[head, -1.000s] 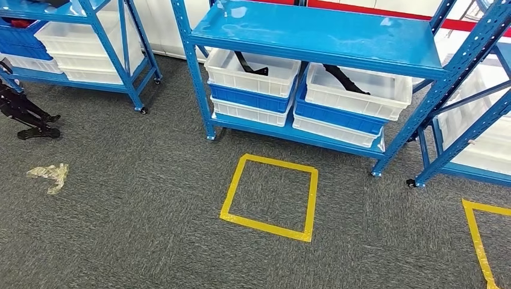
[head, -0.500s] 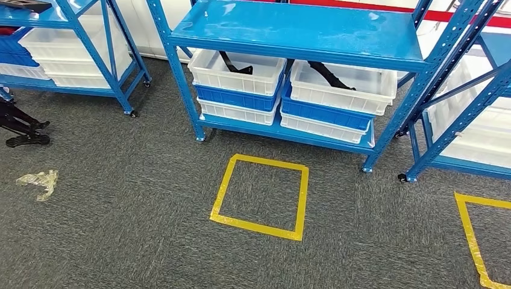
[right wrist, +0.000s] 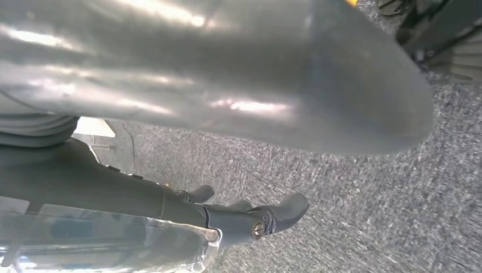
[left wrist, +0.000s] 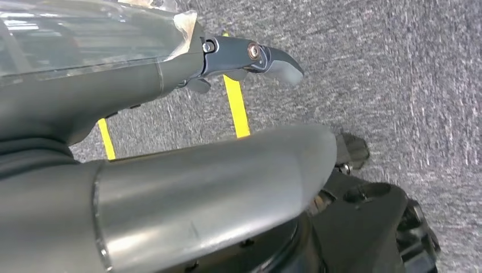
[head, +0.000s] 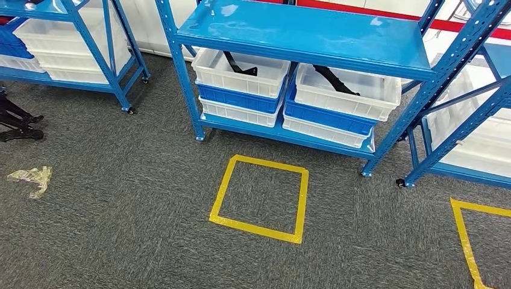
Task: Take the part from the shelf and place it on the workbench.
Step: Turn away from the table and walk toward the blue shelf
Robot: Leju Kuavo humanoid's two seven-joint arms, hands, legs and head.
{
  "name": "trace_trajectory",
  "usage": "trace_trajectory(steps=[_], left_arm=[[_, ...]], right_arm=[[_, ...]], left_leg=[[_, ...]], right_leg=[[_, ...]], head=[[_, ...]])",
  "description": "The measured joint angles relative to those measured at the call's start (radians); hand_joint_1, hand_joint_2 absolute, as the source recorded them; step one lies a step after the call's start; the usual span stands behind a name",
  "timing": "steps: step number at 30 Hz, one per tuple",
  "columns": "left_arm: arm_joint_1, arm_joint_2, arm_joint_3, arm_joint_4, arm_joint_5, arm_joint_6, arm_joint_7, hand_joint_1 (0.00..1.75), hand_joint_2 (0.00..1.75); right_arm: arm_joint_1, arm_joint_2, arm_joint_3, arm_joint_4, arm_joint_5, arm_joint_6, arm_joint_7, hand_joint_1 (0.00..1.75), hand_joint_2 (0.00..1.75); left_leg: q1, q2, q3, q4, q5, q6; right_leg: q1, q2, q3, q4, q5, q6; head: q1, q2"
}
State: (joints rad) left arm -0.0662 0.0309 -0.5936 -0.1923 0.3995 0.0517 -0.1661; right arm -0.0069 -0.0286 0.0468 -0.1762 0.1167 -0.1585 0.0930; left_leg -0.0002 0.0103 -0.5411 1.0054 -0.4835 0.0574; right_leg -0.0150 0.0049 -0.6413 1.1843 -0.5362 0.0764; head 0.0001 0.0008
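Two long black parts lie in the white plastic bins on the lower level of the blue metal shelf (head: 307, 33): one black part (head: 240, 64) in the left white bin (head: 241, 73), the other black part (head: 335, 80) in the right white bin (head: 348, 91). Each white bin sits stacked on a blue plastic bin (head: 236, 97) with another white bin under that; the right stack has its own blue bin (head: 328, 117). Both stacks rest side by side, just beside each other, under the shelf's bare glossy top board.

On the grey carpet floor (head: 120, 211) in front of the shelf, a square outline of yellow tape (head: 259, 197) is stuck down, near the shelf's front legs. A second yellow tape outline (head: 467, 241) lies off to the right of the shelf, cut by the picture edge. More blue racks stand either side of the shelf: a left rack (head: 90, 36) carrying white bins, a right rack (head: 470, 114) likewise. A crumpled scrap of clear plastic (head: 31, 178) lies on the carpet well to the left of the shelf, with a black stand foot (head: 18, 123) beyond it.

Left robot hand (left wrist: 250, 60): hangs over the carpet and yellow tape, holds nothing, dark fingers (left wrist: 278, 61) extended; whether they are spread or drawn together I cannot tell. Right robot hand (right wrist: 250, 219): over bare carpet, nothing in it, fingers (right wrist: 290, 207) slightly curled; whether open or closed I cannot tell.
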Motion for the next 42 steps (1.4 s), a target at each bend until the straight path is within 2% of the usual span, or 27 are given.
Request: trace_trajectory(steps=[1,2,3,5,7,9,11,12,13,14,16,17,18,21,23,24,25,27,28,29,30,32,34,36,38,40,42], left_arm=[[0.000,0.000,0.000,0.000,0.000,0.000,0.001,0.00,0.00],[-0.001,-0.001,0.001,0.000,0.000,0.000,0.002,0.00,0.00],[-0.001,-0.001,0.002,0.001,0.000,0.000,0.002,0.00,0.00],[-0.002,0.000,0.004,0.001,0.000,0.000,0.002,0.00,0.00],[-0.002,-0.001,0.005,0.001,0.000,0.000,0.002,0.00,0.00],[-0.003,-0.001,0.006,0.001,0.000,0.001,0.003,0.00,0.00],[-0.002,-0.002,0.006,0.001,0.000,0.001,0.003,0.00,0.00],[-0.001,-0.002,0.006,0.001,0.000,0.001,0.004,0.00,0.00],[0.000,-0.002,0.006,0.001,0.000,0.001,0.005,0.00,0.00],[0.001,-0.002,0.006,0.001,0.000,0.002,0.006,0.00,0.00],[0.001,-0.001,0.006,0.001,0.000,0.002,0.006,0.00,0.00],[0.000,0.000,0.006,0.002,0.000,0.002,0.007,0.00,0.00],[0.000,0.000,0.006,0.002,0.000,0.002,0.007,0.00,0.00],[-0.002,0.000,0.006,0.002,-0.001,0.002,0.008,0.00,0.00],[0.000,0.000,0.006,0.002,-0.001,0.002,0.008,0.00,0.00],[0.000,0.000,0.006,0.002,-0.001,0.002,0.008,0.00,0.00],[0.000,0.000,0.006,0.002,-0.001,0.003,0.009,0.00,0.00],[-0.001,0.000,0.007,0.002,-0.001,0.004,0.009,0.00,0.00],[-0.001,0.000,0.007,0.002,-0.001,0.004,0.010,0.00,0.00],[0.000,0.000,0.008,0.002,-0.001,0.004,0.010,0.00,0.00],[0.001,-0.001,0.008,0.002,-0.001,0.004,0.010,0.00,0.00],[0.002,-0.002,0.008,0.002,-0.001,0.004,0.011,0.00,0.00],[0.002,-0.002,0.010,0.002,-0.001,0.004,0.013,0.00,0.00],[0.001,-0.003,0.013,0.003,-0.001,0.003,0.016,0.00,0.00],[0.000,-0.003,0.014,0.002,-0.001,0.003,0.018,0.00,0.00],[-0.001,-0.003,0.015,0.002,-0.001,0.003,0.017,0.00,0.00],[0.000,-0.004,0.015,0.002,-0.001,0.003,0.017,0.00,0.00]], right_arm=[[0.000,0.000,0.000,0.000,0.000,0.000,0.000,0.00,0.00],[-0.001,-0.001,-0.001,0.000,0.000,0.000,0.000,0.00,0.00],[-0.002,0.000,-0.002,0.000,0.000,0.000,0.000,0.00,0.00],[-0.003,0.000,-0.004,0.000,0.001,-0.001,0.000,0.00,0.00],[-0.002,0.001,-0.005,0.000,0.002,-0.002,0.001,0.00,0.00],[-0.001,0.001,-0.006,0.000,0.004,-0.003,0.001,0.00,0.00],[-0.001,0.000,-0.006,0.000,0.004,-0.004,0.001,0.00,0.00],[-0.001,0.000,-0.007,0.000,0.004,-0.004,0.001,0.00,0.00],[-0.001,0.000,-0.007,0.000,0.004,-0.004,0.001,0.00,0.00],[0.000,0.000,-0.007,0.000,0.004,-0.004,0.001,0.00,0.00],[0.001,0.000,-0.007,0.000,0.004,-0.003,0.001,0.00,0.00],[0.000,0.000,-0.007,0.000,0.004,-0.002,0.001,0.00,0.00],[-0.001,0.000,-0.008,0.000,0.004,-0.002,0.001,0.00,0.00],[-0.003,-0.001,-0.008,0.000,0.004,-0.002,0.001,0.00,0.00],[-0.002,-0.001,-0.008,0.000,0.005,-0.001,0.001,0.00,0.00],[-0.003,-0.001,-0.008,0.000,0.006,-0.001,0.001,0.00,0.00],[-0.003,-0.001,-0.008,0.000,0.006,-0.001,0.000,0.00,0.00],[-0.004,-0.002,-0.008,0.000,0.007,0.000,0.000,0.00,0.00],[-0.003,-0.002,-0.008,0.000,0.007,0.000,-0.001,0.00,0.00],[-0.001,-0.002,-0.008,0.000,0.007,-0.001,-0.001,0.00,0.00],[0.001,-0.003,-0.008,0.000,0.008,-0.001,-0.001,0.00,0.00],[0.006,-0.003,-0.008,0.000,0.009,-0.001,0.000,0.00,0.00],[0.006,-0.004,-0.008,0.000,0.011,-0.002,-0.001,0.00,0.00],[0.004,-0.005,-0.009,0.000,0.013,-0.003,-0.001,0.00,0.00],[0.003,-0.005,-0.009,0.000,0.014,-0.004,-0.001,0.00,0.00],[0.003,-0.006,-0.009,0.000,0.014,-0.005,-0.001,0.00,0.00],[0.002,-0.006,-0.009,0.000,0.014,-0.008,-0.001,0.00,0.00]], left_leg=[[-0.002,0.000,0.004,0.004,-0.007,-0.006],[-0.004,0.000,0.007,0.007,-0.015,-0.012],[-0.007,0.001,0.009,0.010,-0.021,-0.017],[-0.008,0.002,0.011,0.012,-0.030,-0.025],[-0.005,0.000,0.010,0.029,-0.043,-0.035],[0.000,-0.003,-0.033,0.118,-0.087,-0.047],[0.005,-0.004,-0.114,0.252,-0.133,-0.055],[0.008,-0.004,-0.148,0.295,-0.135,-0.057],[0.009,-0.004,-0.164,0.301,-0.115,-0.057],[0.010,-0.004,-0.161,0.267,-0.077,-0.055],[0.009,-0.006,-0.115,0.138,0.007,-0.048],[0.007,-0.007,-0.092,0.084,0.028,-0.044],[0.005,-0.008,-0.078,0.054,0.031,-0.040],[0.000,-0.010,-0.069,0.036,0.015,-0.025],[0.003,-0.012,-0.049,0.024,0.013,-0.012],[0.005,-0.012,-0.037,0.020,0.011,-0.006],[0.006,-0.013,-0.026,0.016,0.008,-0.002],[0.003,-0.012,-0.015,0.015,-0.006,0.005],[0.001,-0.013,-0.008,0.015,-0.014,0.007],[-0.001,-0.014,0.003,0.015,-0.022,0.007],[-0.001,-0.016,0.015,0.015,-0.031,0.007],[-0.003,-0.018,0.042,0.015,-0.052,0.002],[-0.005,-0.016,0.056,0.014,-0.071,-0.008],[-0.007,-0.014,0.069,0.018,-0.080,-0.020],[-0.006,-0.013,0.062,0.051,-0.077,-0.027],[-0.002,-0.013,0.006,0.142,-0.084,-0.036],[0.004,-0.013,-0.079,0.255,-0.131,-0.048]], right_leg=[[-0.002,-0.004,0.030,-0.068,0.028,0.006],[-0.003,-0.007,0.056,-0.120,0.047,0.003],[-0.002,-0.008,0.069,-0.147,0.055,-0.006],[-0.001,-0.006,0.078,-0.156,0.053,-0.032],[-0.006,-0.005,0.085,-0.158,0.050,-0.047],[-0.011,-0.004,0.096,-0.160,0.043,-0.059],[-0.010,-0.003,0.105,-0.160,0.033,-0.069],[-0.009,-0.001,0.111,-0.160,0.028,-0.070],[-0.009,0.001,0.119,-0.160,0.021,-0.070],[-0.009,0.003,0.129,-0.160,0.014,-0.067],[-0.009,0.006,0.147,-0.161,-0.003,-0.060],[-0.007,0.008,0.152,-0.161,-0.011,-0.055],[-0.005,0.008,0.154,-0.164,-0.017,-0.050],[-0.003,0.009,0.171,-0.170,-0.016,-0.032],[-0.003,0.007,0.178,-0.157,-0.018,-0.022],[-0.004,0.006,0.162,-0.126,-0.023,-0.019],[-0.004,0.004,0.130,-0.073,-0.034,-0.019],[-0.003,0.004,0.039,0.059,-0.070,-0.025],[-0.002,0.004,0.003,0.099,-0.086,-0.027],[-0.001,0.004,-0.018,0.105,-0.085,-0.024],[-0.001,0.004,-0.020,0.073,-0.065,-0.017],[0.001,0.000,0.008,-0.053,0.016,-0.004],[0.006,-0.009,0.032,-0.132,0.063,-0.019],[0.009,-0.012,0.043,-0.143,0.065,-0.046],[0.003,-0.008,0.061,-0.151,0.066,-0.059],[-0.003,-0.007,0.080,-0.157,0.058,-0.070],[-0.004,-0.005,0.092,-0.158,0.046,-0.078]], head=[[0.002,0.000],[0.004,0.000],[0.004,0.000],[0.005,0.000],[0.002,0.000],[-0.002,0.000],[-0.004,0.000],[-0.005,0.000],[-0.005,0.000],[-0.005,0.000],[-0.005,0.000],[-0.006,0.000],[-0.006,0.000],[-0.007,0.000],[-0.005,0.000],[-0.001,0.000],[0.002,0.000],[0.006,0.000],[0.006,0.000],[0.007,0.000],[0.007,0.000],[0.009,0.000],[0.009,0.000],[0.008,0.000],[0.006,0.000],[0.003,0.000],[0.001,0.000]])
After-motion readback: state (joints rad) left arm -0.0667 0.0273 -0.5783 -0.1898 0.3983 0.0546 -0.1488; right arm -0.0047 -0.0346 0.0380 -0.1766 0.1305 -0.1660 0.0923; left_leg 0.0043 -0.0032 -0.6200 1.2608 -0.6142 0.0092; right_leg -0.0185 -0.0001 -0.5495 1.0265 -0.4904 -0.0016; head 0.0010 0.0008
